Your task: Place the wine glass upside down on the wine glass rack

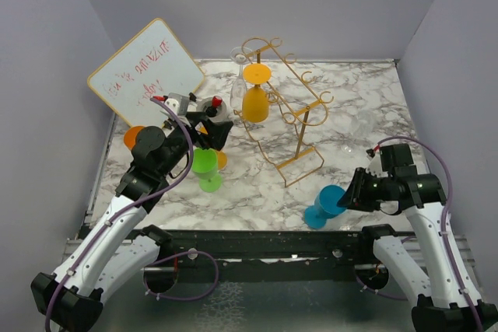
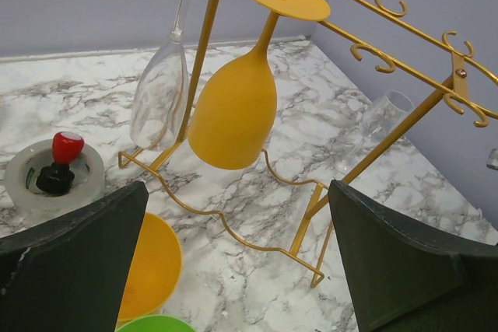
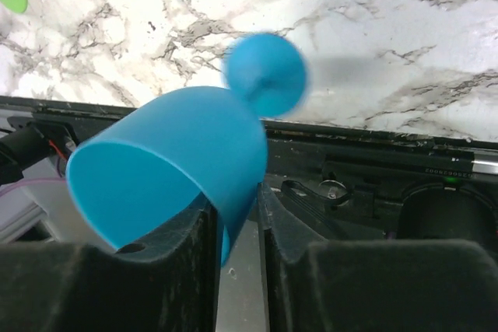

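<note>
A blue wine glass (image 1: pixel 330 201) stands near the table's front edge at the right. My right gripper (image 1: pixel 356 190) is closing on the wall of its bowl at the rim. In the right wrist view the blue wine glass (image 3: pixel 179 157) has its open mouth towards the camera and its blurred foot pointing away, and the right gripper (image 3: pixel 237 207) has one finger inside the bowl and one outside. The gold wine glass rack (image 1: pixel 289 110) stands mid-table. My left gripper (image 1: pixel 212 133) is open and empty left of the wine glass rack (image 2: pixel 204 36); in its own view the left gripper (image 2: pixel 237 192) faces the rack's base.
A yellow glass (image 1: pixel 255 103) (image 2: pixel 233 106) and a clear glass (image 2: pixel 159 91) hang upside down on the rack. A green glass (image 1: pixel 206 165) and orange glasses (image 2: pixel 152 266) stand under the left arm. A whiteboard (image 1: pixel 148 71) leans at the back left. Another clear glass (image 2: pixel 373 130) is to the right of the rack.
</note>
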{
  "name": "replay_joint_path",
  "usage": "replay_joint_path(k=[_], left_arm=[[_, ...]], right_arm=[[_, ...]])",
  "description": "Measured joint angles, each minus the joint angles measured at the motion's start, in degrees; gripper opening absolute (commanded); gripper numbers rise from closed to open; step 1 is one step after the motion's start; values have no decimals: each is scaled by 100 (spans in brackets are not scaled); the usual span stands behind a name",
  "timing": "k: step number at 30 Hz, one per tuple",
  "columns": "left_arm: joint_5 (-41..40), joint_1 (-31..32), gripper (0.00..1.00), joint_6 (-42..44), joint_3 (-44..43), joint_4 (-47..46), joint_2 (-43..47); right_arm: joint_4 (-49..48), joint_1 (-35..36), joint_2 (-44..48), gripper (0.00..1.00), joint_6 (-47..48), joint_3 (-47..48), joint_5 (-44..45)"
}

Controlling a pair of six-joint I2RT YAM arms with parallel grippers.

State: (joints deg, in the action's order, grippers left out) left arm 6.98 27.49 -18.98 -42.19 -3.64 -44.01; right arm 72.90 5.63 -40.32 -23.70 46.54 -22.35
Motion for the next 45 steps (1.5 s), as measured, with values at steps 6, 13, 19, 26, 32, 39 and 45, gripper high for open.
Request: replay_joint_path(k=[6,13,19,26,32,39,45], left_arm=[[-63,0,99,0,2,0,0],[-118,0,99,-4,2,4,-46],[-168,0,99,-72,-26,96,-57],[-240,0,99,-463,-516,476,-11],[-212,0,99,-874,-1001,529,164],[149,0,99,-1272,-1281,151,216],[446,0,99,-1429,-1475,-131,98]], right_arm=[[-133,0,-142,1,-79,22,197],[-350,0,-151,1,-136,129,181],[-1078,0,70,1,-297,76,-573],[-2640,0,232,1,-691,-208,-1893],[-4054,0,153,1,-778,57,-2905],[-6140,0,31,1,-1198,544,-3373],[-7416,2,-188,1,-1397,820,-3165]])
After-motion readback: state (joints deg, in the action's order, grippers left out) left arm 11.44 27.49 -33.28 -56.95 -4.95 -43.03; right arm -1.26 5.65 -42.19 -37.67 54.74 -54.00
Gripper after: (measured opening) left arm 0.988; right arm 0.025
